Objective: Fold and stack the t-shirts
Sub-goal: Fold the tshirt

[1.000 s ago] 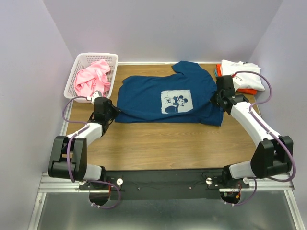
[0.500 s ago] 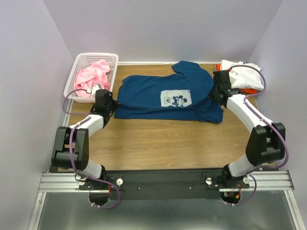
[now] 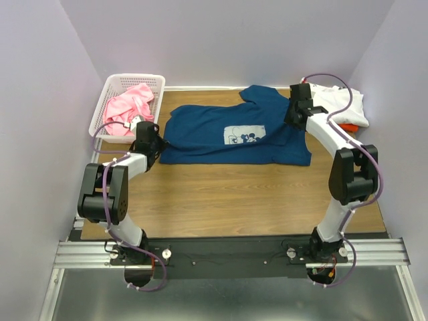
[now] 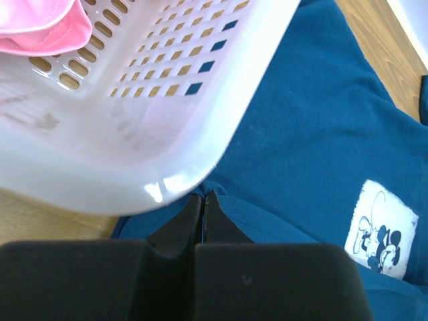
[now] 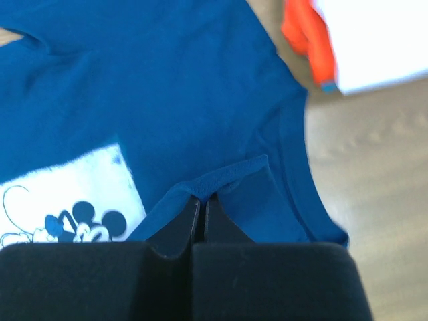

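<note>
Beside one basket, left pincer and right pincer clamp one navy t-shirt.

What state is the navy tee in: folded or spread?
Mid-fold. Left claw pinches the hem and right claw a sleeve of the navy tee, pulled over its body; the rest lies flat.

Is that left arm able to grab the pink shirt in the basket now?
Probably not yet: the left gripper is shut on the edge of the navy t-shirt. The pink shirt lies nearby in the open-topped basket; after letting go, likely yes.
</note>
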{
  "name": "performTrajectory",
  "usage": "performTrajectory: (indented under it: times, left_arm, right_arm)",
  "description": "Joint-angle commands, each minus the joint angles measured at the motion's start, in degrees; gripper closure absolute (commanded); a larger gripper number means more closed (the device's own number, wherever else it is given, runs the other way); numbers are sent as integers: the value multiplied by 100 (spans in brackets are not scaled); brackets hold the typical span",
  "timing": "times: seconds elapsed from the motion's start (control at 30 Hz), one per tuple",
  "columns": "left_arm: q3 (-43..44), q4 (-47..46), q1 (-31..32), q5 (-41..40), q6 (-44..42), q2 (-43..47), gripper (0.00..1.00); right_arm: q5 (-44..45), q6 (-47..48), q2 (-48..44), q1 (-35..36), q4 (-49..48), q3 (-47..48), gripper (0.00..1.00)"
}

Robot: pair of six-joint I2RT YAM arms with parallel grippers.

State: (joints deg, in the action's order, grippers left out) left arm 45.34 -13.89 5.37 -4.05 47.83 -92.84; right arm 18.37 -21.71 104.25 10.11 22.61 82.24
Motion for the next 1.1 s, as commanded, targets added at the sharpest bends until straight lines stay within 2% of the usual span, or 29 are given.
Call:
performTrajectory:
  times: [0.0, 0.27, 0.3, 0.33, 0.37, 0.4, 0.43, 0.47, 0.5, 0.53, 0.57, 0.8, 0.87, 0.9, 1.07]
  left_arm:
    - [168, -88, -36, -192, -72, -208, 100]
    - [387, 79, -36, -315, -143, -393, 100]
    - [414, 106, -36, -315, -160, -376, 76]
    - [431, 106, -36, -307, -178, -349, 70]
    - [432, 123, -36, -350, -187, -314, 59]
    - [432, 132, -36, -350, -230, -270, 14]
    - [432, 150, -36, -324, -257, -209, 2]
    - [423, 150, -36, -289, -301, -78, 2]
    - [388, 150, -36, -263, -344, 80, 2]
    - [370, 176, -36, -254, -362, 82, 2]
    - [344, 176, -36, -210, -397, 247, 2]
    - [273, 492, -18, -16, -696, 925, 2]
    - [282, 624, -18, -113, -723, 1161, 2]
    - [317, 790, -9, -174, -732, 1241, 5]
    - [475, 1380, 87, -832, -767, 1987, 2]
  right_arm:
    - [-412, 747, 464, -44, -143, 494, 99]
    - [-695, 1143, 1273, -53, -160, 1232, 95]
    - [-642, 1161, 1413, -44, -178, 1303, 94]
    - [-590, 1187, 1510, -44, -195, 1391, 93]
    - [-546, 1248, 1598, -44, -196, 1505, 86]
    - [-475, 1249, 1712, -44, -187, 1680, 83]
    - [-457, 1257, 1739, -44, -187, 1760, 76]
    - [-448, 1231, 1731, -53, -196, 1795, 40]
    - [-509, 1205, 1626, -53, -187, 1778, 26]
    - [-553, 1161, 1625, -44, -187, 1735, 5]
    - [-606, 1065, 1434, -44, -196, 1665, 0]
    - [-1037, 765, 185, -44, -512, 400, 0]
    - [-1037, 756, -105, -44, -565, -12, 0]
    - [-1029, 713, -420, -35, -608, -154, 0]
    - [-932, 669, -1300, -44, -697, -822, 0]
